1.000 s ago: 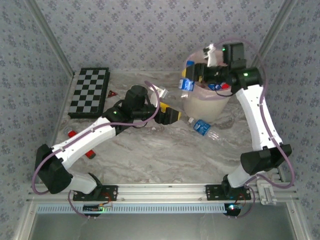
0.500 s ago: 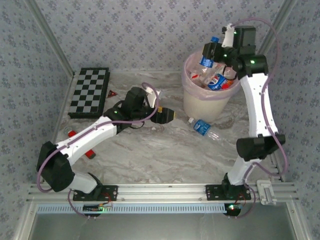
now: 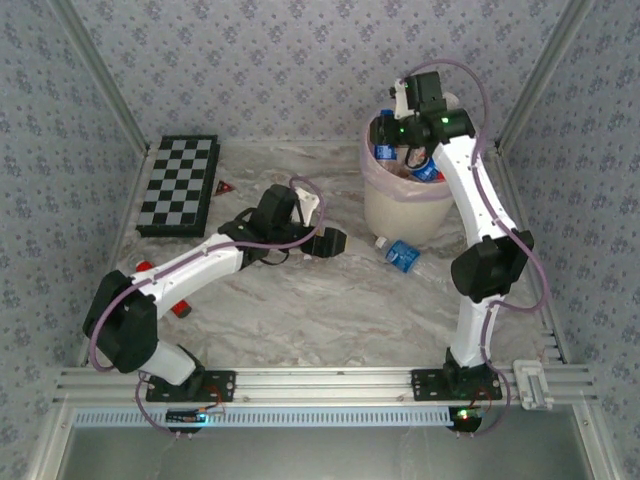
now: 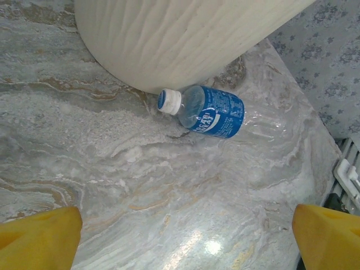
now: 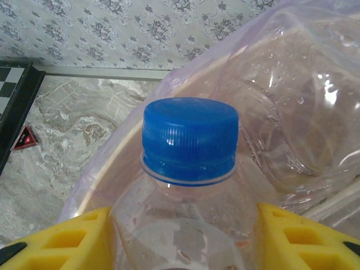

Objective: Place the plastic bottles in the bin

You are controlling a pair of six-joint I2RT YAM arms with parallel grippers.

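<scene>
A clear plastic bottle [image 4: 211, 109] with a blue label and white cap lies on its side on the marble table, against the foot of the cream bin [image 4: 185, 39]. My left gripper [image 4: 185, 242] hovers open a little short of it, its yellow fingertips [image 4: 39, 236] wide apart with nothing between them. My right gripper [image 5: 185, 247] is shut on a clear bottle with a blue cap [image 5: 188, 140], held over the bin's pink-lined rim [image 5: 121, 149]. From above, that right gripper [image 3: 392, 140] is over the left side of the bin [image 3: 400, 210], which holds more bottles. The lying bottle [image 3: 402, 255] is right of the left gripper [image 3: 332, 243].
A black-and-white chequered board [image 3: 178, 185] lies at the back left, with a small red triangle [image 3: 224, 187] beside it. Small red objects [image 3: 180, 308] lie by the left arm. Patterned walls close in the table on three sides.
The right arm has swung left, carrying its bottle around above the bin. The left gripper has opened wider and turned a little toward the lying bottle.
</scene>
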